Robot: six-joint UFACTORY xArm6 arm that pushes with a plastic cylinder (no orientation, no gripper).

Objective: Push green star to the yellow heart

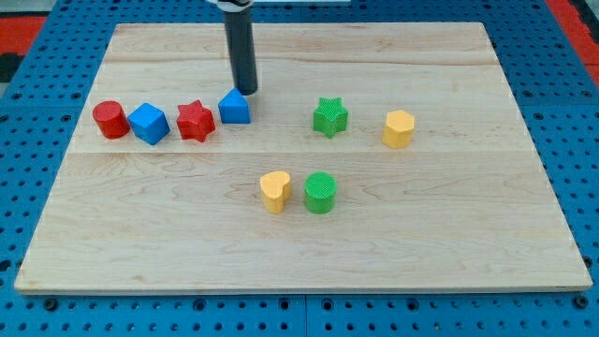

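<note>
The green star [329, 117] lies right of the board's middle, toward the view's top. The yellow heart [275, 191] lies below and to the left of it, near the board's centre, with a green round block [319, 193] close on its right. My tip [247, 91] is at the view's upper left of centre, just above the small blue block [235, 108], and well to the left of the green star.
A red round block [110, 120], a blue cube-like block [149, 124] and a red star [196, 121] form a row at the left. A yellow block [398, 128] lies right of the green star. The wooden board [468, 243] sits on a blue pegboard.
</note>
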